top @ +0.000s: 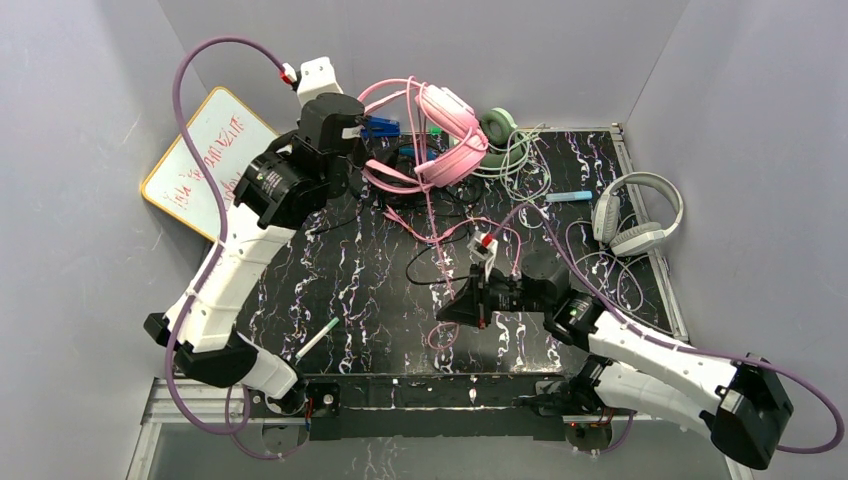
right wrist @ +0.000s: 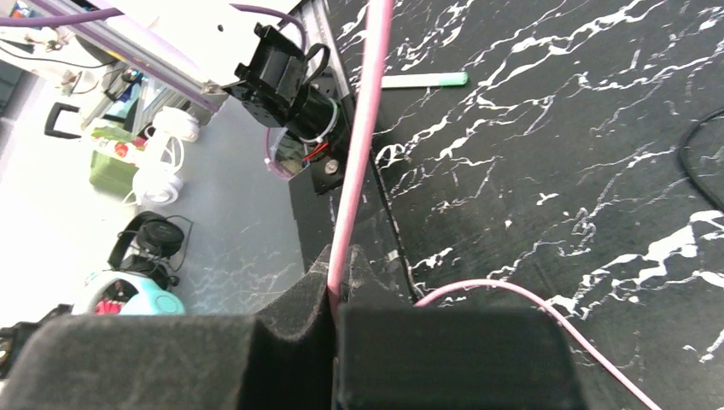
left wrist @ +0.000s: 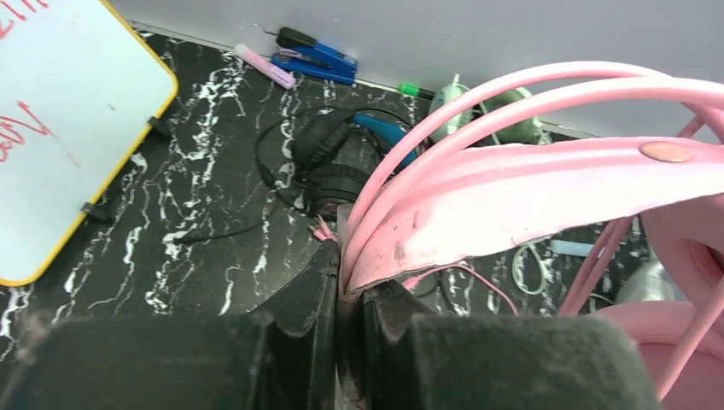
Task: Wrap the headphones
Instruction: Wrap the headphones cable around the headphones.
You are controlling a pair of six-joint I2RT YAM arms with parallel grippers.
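The pink headphones point(top: 445, 140) sit at the back of the black, white-veined table point(top: 400, 290), raised off it, with padded cups and a wide pink headband point(left wrist: 546, 188) whose edge is scuffed and which carries a small round stud. The left gripper point(left wrist: 346, 278) has its fingers pressed together on the middle of that headband. The thin pink cord point(right wrist: 363, 145) runs from the headset toward the near edge, where the right gripper point(right wrist: 335, 290) pinches it between closed fingers; a slack loop of it lies on the table just beside them. The black-and-blue headphones point(left wrist: 333, 162) lie flat under the pink pair, their black cord trailing across the surface. The white-grey headphones point(top: 635, 215) rest near the right edge among loose loops of pale cord, and mint-green headphones point(top: 497, 125) lie against the back wall. A yellow-framed whiteboard point(top: 205, 160) leans at the left with red handwriting too small to read. A blue stapler point(left wrist: 316, 55) and a pink marker point(left wrist: 265, 67) lie along the back wall, and a green-capped pen point(right wrist: 424, 80) lies near the front edge. No brand marks can be made out.
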